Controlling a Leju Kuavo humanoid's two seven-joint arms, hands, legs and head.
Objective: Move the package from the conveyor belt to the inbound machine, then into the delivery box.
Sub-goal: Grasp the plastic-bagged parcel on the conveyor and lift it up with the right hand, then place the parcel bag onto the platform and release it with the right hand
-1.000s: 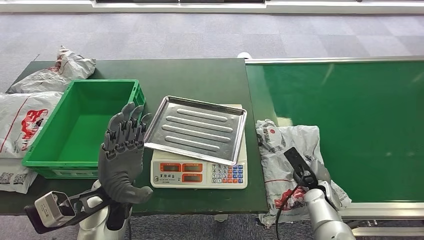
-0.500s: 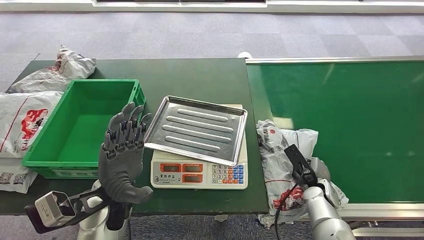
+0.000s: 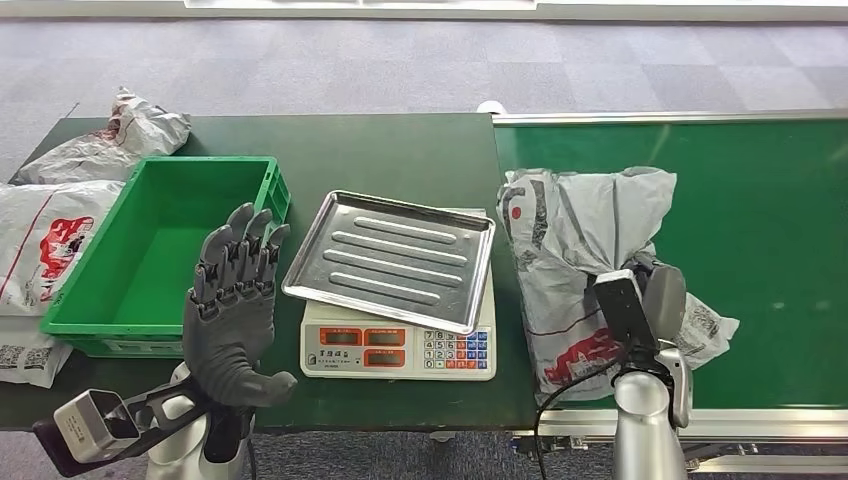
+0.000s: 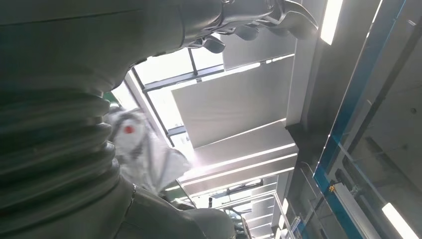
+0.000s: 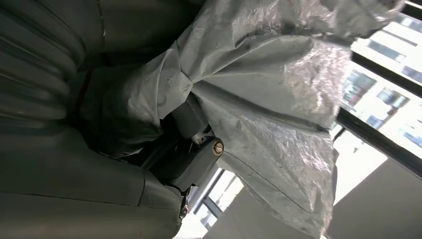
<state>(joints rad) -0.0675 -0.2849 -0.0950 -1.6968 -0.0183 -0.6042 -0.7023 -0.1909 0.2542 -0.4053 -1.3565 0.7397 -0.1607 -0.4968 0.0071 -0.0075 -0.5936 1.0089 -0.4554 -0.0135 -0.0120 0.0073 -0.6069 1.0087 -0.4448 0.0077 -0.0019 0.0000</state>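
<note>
Spare parcels (image 3: 60, 235) beside table's (image 3: 400, 150) edge

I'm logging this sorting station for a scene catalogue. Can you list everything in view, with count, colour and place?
Package: one, grey with red print, lifted over the belt's near left end.
Belt: one, green, right side.
Table: one, dark green, left of the belt.
Scale: one, white with orange displays, table's near edge.
Tray: one, silver, on the scale.
Crate: one, green, empty, left of the scale.
Other bags: several, grey-white, table's left end.
Floor: grey carpet tiles, beyond the table.
Left hand: grey, raised, fingers apart, holding nothing.
Right hand: grey, holds the package.
</note>
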